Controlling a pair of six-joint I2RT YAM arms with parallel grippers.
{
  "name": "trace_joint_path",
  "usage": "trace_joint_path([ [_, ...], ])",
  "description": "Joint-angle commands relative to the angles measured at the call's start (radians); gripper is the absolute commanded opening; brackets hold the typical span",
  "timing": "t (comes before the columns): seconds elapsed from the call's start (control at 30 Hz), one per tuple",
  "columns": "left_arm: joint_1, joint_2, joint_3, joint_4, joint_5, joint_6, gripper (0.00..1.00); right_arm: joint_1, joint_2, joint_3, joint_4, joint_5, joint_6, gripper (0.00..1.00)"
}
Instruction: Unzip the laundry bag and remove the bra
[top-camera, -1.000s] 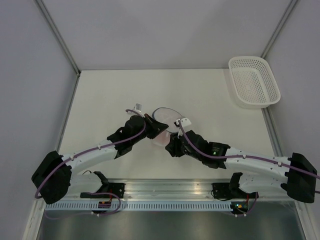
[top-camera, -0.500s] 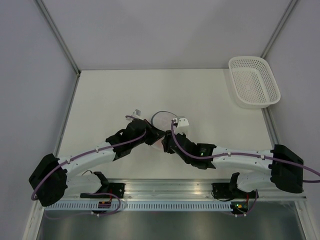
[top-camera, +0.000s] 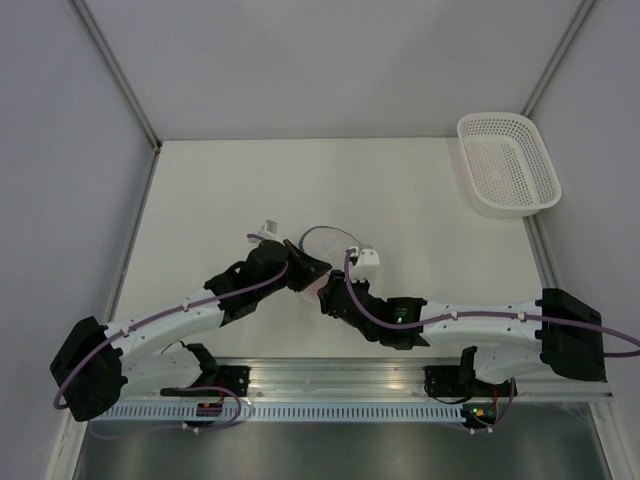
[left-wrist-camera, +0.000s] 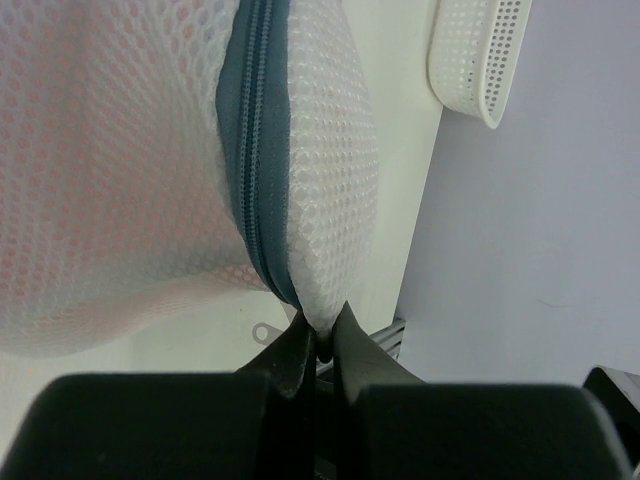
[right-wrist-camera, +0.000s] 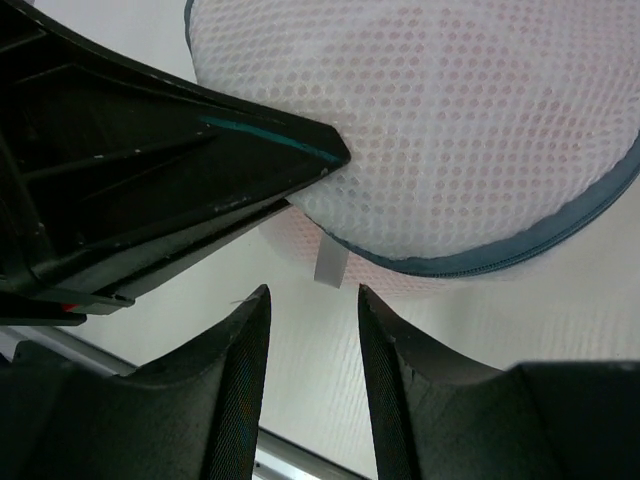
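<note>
Soft, even, bright light falls from above in the overhead view, leaving only faint shadows on the pale table (top-camera: 220, 190) and no glare. In the wrist views the laundry bag (left-wrist-camera: 120, 170) is brightly lit and slightly soft at close range. The left gripper (left-wrist-camera: 320, 335) and right gripper (right-wrist-camera: 313, 320) show as dark, blurred, underexposed masses.

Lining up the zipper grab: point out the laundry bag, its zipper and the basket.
laundry bag (right-wrist-camera: 450, 120), right wrist view, white mesh side.
zipper (left-wrist-camera: 252, 150), left wrist view, grey tape mid-run.
basket (top-camera: 505, 165), top external view, bare floor.
</note>
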Motion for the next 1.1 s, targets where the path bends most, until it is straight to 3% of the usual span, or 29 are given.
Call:
trace_joint_path([
  [0.0,-0.006,-0.041,-0.003,-0.066,-0.047,-0.118,0.02,0.027,-0.035,-0.032,0.02,0.02,0.107,0.46],
  [0.17,-0.009,-0.046,-0.013,-0.066,-0.018,-0.123,0.02,0.073,-0.02,-0.074,0.104,0.115,0.107,0.46],
  [0.43,-0.012,-0.058,-0.069,-0.063,-0.007,-0.153,0.02,0.07,-0.043,-0.065,0.224,0.283,-0.052,0.47],
  [0.77,-0.057,-0.037,-0.063,-0.037,0.015,-0.167,0.02,-0.028,-0.038,-0.059,0.23,0.266,-0.086,0.43],
  [0.87,-0.072,-0.023,-0.057,-0.037,0.022,-0.157,0.02,-0.042,-0.046,-0.072,0.246,0.271,-0.097,0.36],
  [0.9,-0.081,-0.015,-0.059,-0.035,0.021,-0.157,0.02,-0.043,-0.049,-0.076,0.253,0.268,-0.1,0.24],
  [1.0,-0.084,-0.011,-0.074,-0.032,0.022,-0.16,0.02,-0.052,-0.063,-0.068,0.229,0.271,-0.12,0.02],
  [1.07,-0.084,-0.017,-0.094,-0.029,0.016,-0.163,0.02,-0.051,-0.076,-0.06,0.163,0.277,-0.112,0.01],
])
